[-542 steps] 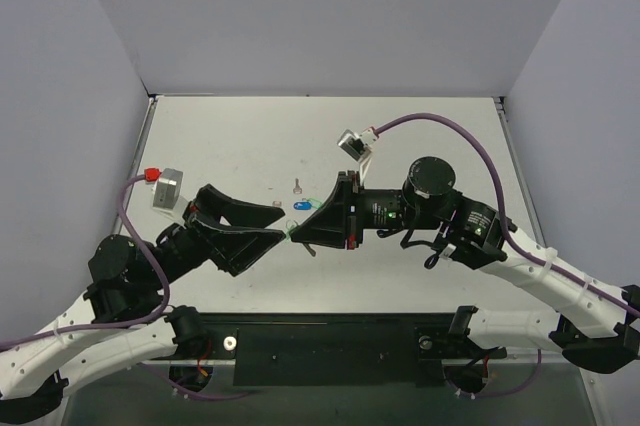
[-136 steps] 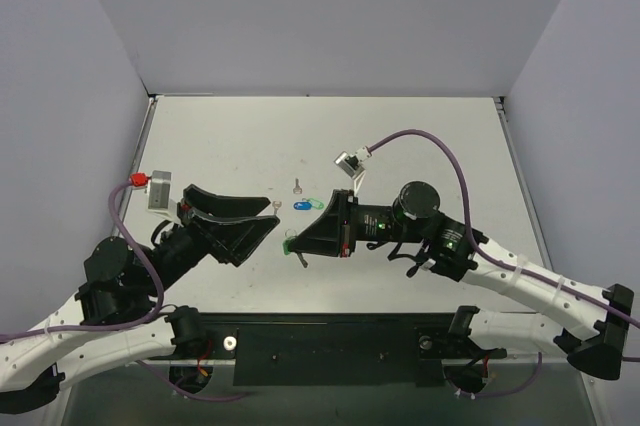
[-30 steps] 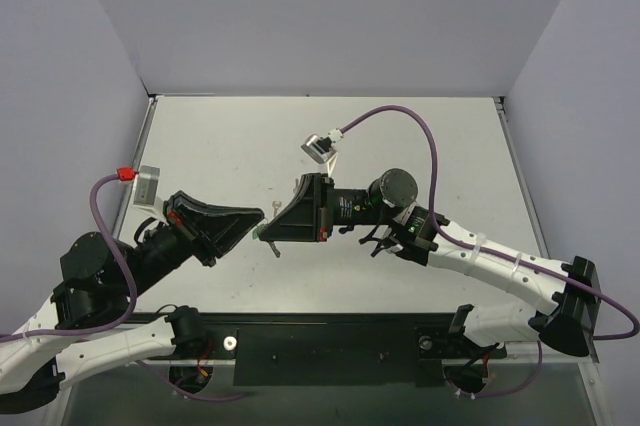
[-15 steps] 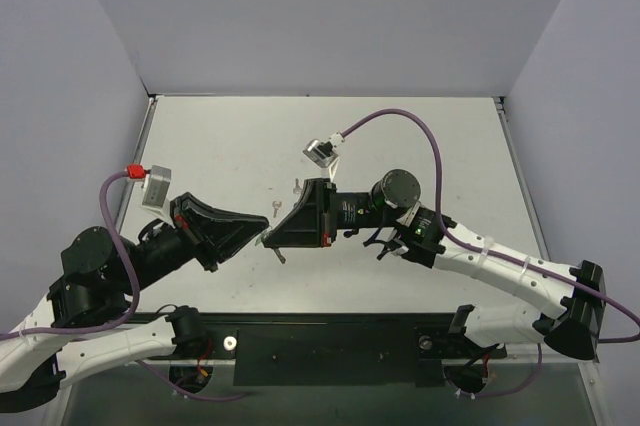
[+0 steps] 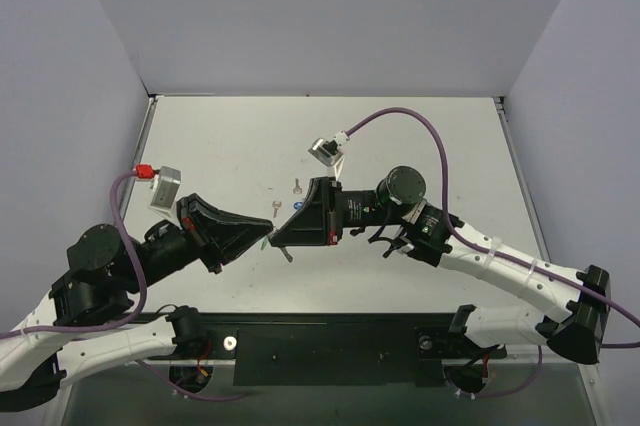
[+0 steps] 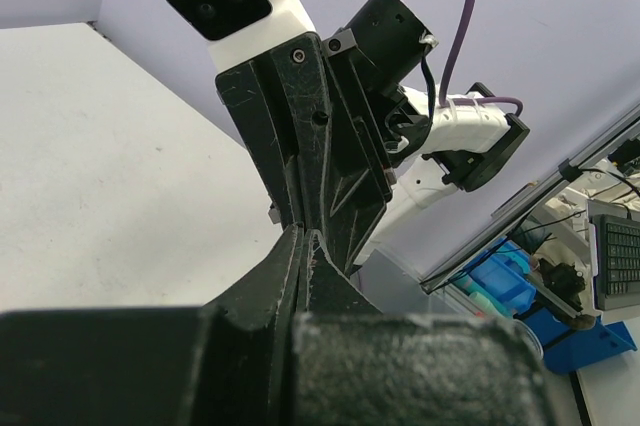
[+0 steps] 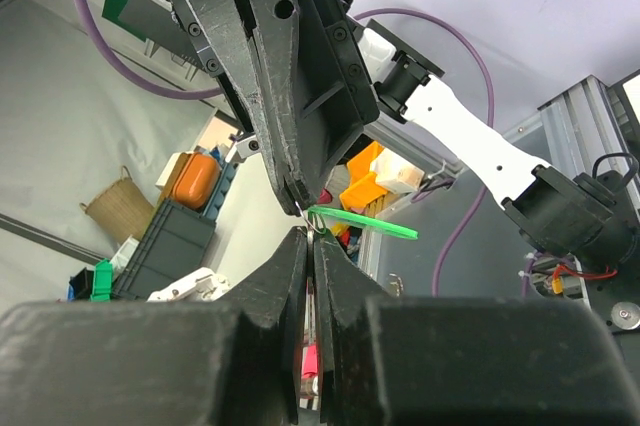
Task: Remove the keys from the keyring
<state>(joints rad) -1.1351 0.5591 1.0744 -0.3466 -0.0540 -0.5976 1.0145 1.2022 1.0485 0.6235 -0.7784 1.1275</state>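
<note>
My two grippers meet tip to tip above the table's middle. The left gripper (image 5: 264,238) and the right gripper (image 5: 275,240) are both shut. In the right wrist view a thin wire keyring (image 7: 318,218) sits between the right gripper (image 7: 312,236) and the left gripper's fingertips (image 7: 297,196), and both pinch it. A key with a flat green head (image 7: 365,223) hangs on the ring and sticks out sideways. Two bare silver keys (image 5: 297,185) (image 5: 276,209) lie loose on the table behind the grippers. The left wrist view shows the left gripper (image 6: 303,236) shut against the right gripper's fingers (image 6: 300,161); the ring is hidden there.
The white table (image 5: 220,146) is boxed in by grey walls at the back and sides. The right arm's purple cable (image 5: 420,126) arches over the right half. A black rail (image 5: 330,346) runs along the near edge between the arm bases.
The joined gripper tips have drifted slightly right and toward the near edge. Both grippers stay shut.
</note>
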